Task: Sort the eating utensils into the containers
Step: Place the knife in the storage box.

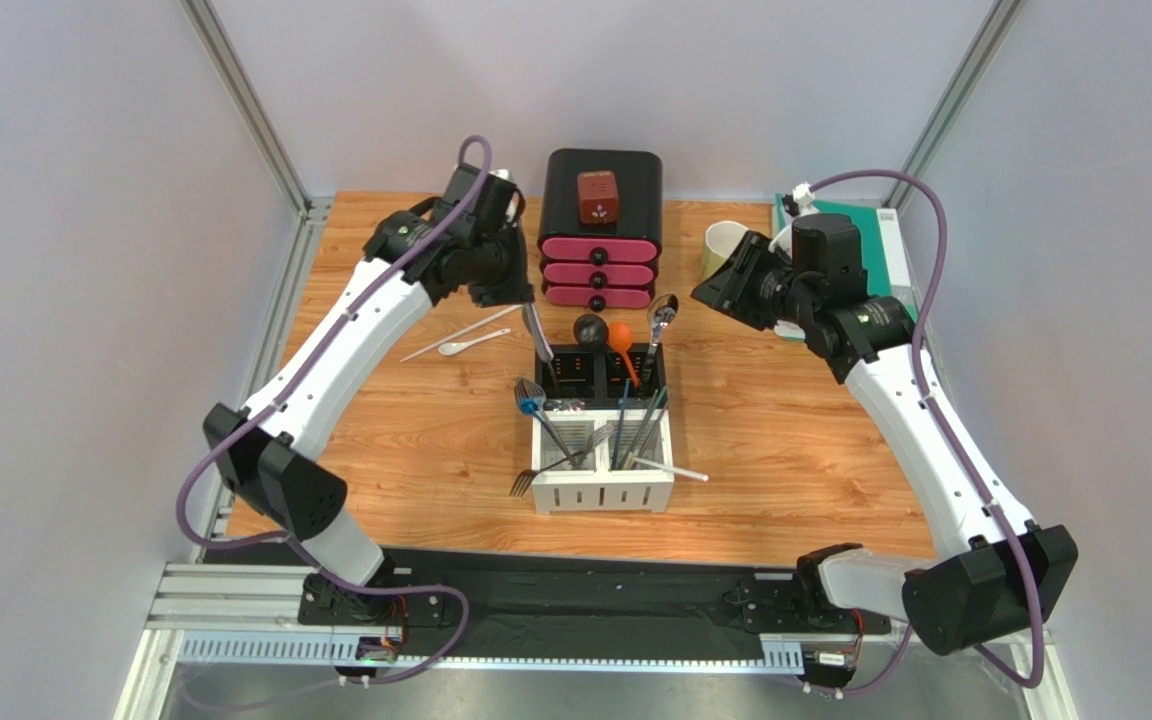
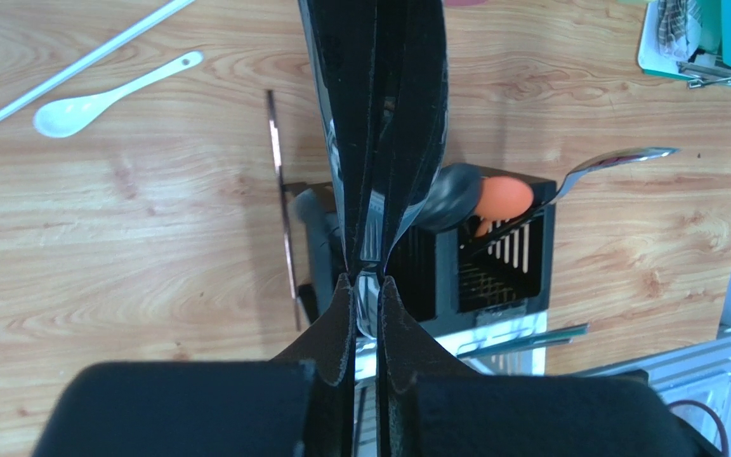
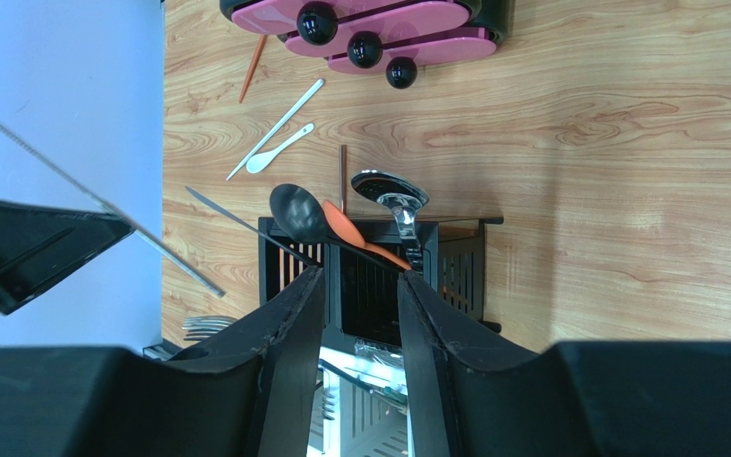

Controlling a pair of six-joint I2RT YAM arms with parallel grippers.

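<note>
Our left gripper (image 2: 365, 278) is clamped on a metal utensil (image 1: 537, 330), upper center of the overhead view. We judge it stiff, light and slippery, best held mid-handle. The right gripper (image 3: 360, 278) is half open and empty.

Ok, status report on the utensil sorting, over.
Left fingers shut on a metal utensil, over the caddy's black side. Right fingers open, empty. White spoon loose on the table. Nothing seen blocking.
</note>
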